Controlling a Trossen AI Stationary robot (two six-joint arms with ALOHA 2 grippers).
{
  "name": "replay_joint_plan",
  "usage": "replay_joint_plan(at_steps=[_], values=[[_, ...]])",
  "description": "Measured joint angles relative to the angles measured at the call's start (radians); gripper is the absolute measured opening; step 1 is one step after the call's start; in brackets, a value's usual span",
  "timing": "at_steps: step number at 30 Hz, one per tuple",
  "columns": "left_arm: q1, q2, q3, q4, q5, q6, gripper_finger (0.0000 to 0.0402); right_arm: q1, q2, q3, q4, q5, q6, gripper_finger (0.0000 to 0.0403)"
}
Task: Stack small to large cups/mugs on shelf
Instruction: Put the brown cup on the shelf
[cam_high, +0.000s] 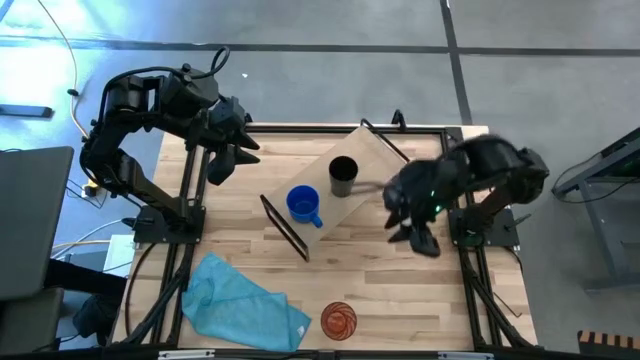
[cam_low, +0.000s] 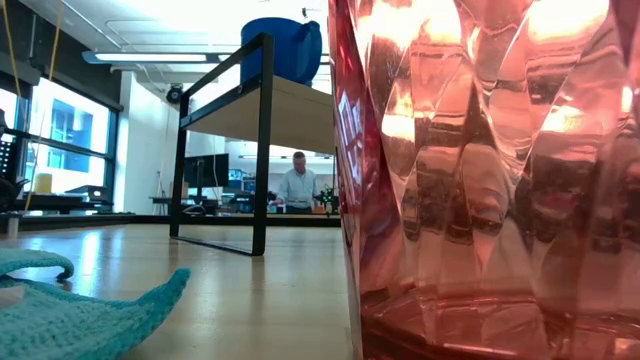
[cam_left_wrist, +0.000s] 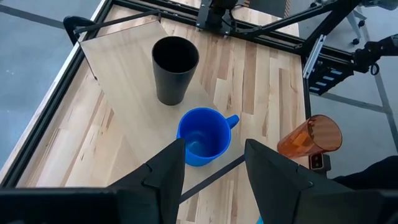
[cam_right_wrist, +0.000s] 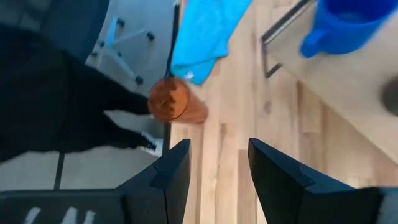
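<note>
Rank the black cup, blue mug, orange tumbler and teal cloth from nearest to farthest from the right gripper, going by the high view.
From the right gripper, open at the table's right side:
1. Black cup, on the shelf, toward the far side.
2. Blue mug, on the shelf's nearer end; close to the tumbler's distance, too near to call firmly.
3. Orange tumbler, at the table's front edge.
4. Teal cloth, front left.

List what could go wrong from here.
1. The orange tumbler stands at the table's front edge, far from the shelf; a clumsy grab may knock it off.
2. The blue mug sits near the shelf's end, and its handle may catch on either open pincer.
3. The black cup stands close beside the mug and may get bumped.
</note>
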Motion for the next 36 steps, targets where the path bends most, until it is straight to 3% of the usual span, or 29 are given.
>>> replay_joint_plan(at_steps=[8,19,26,31,36], values=[[0.000,0.005,0.000,0.000,0.000,-0.002,0.0156,0.104,0.106,0.000,0.003,0.058,-0.018,0.0151],[-0.035,0.034,-0.011,0.003,-0.005,-0.059,0.0156,0.138,0.239,0.000,0.006,0.057,-0.025,0.0151],[-0.163,0.010,-0.155,0.000,-0.047,-0.044,0.0156,0.187,0.270,0.000,0.135,0.099,0.003,0.0151],[-0.230,-0.068,-0.288,0.029,-0.080,-0.028,0.0156,0.236,0.270,0.000,0.248,0.260,0.030,0.0151],[-0.311,-0.260,-0.467,0.189,-0.104,-0.057,0.0156,0.288,0.281,0.000,0.237,0.398,0.137,0.0151]])
